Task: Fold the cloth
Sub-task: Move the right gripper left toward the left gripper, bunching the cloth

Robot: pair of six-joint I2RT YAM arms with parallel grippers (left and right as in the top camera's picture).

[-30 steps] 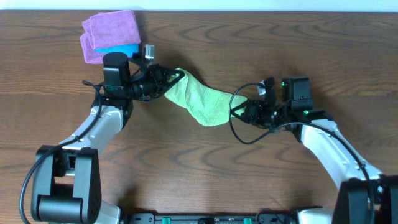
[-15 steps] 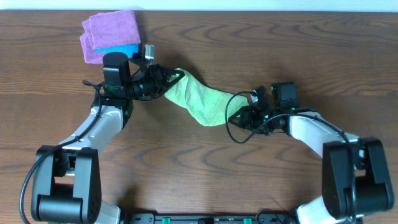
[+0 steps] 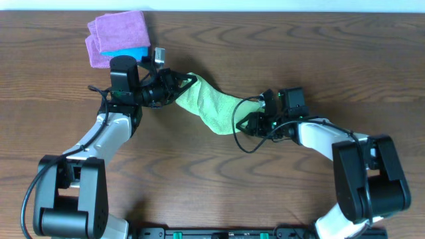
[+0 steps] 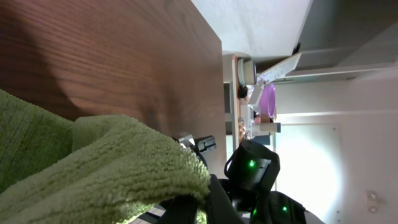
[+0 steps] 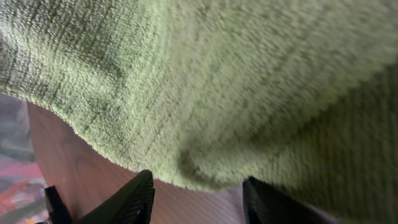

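The cloth (image 3: 216, 107), light lime-green terry, hangs bunched in a sagging band between the two arms above the wooden table. My left gripper (image 3: 180, 85) is shut on its left corner, and in the left wrist view the cloth (image 4: 106, 162) folds over the dark fingers (image 4: 214, 202). My right gripper (image 3: 242, 123) sits at the cloth's right end. In the right wrist view its two black fingers (image 5: 130, 199) stand apart over the wood, open, while the cloth's (image 5: 205, 81) hem droops just ahead of the gap between them.
A folded purple cloth (image 3: 118, 32) lies on a bright blue cloth (image 3: 131, 53) at the back left, close behind the left arm. The table's far edge (image 3: 265, 11) runs along the top.
My right gripper has slid left, up to the cloth's right end, with its jaws a little narrower. The left gripper and the cloth corner it holds have stayed put.
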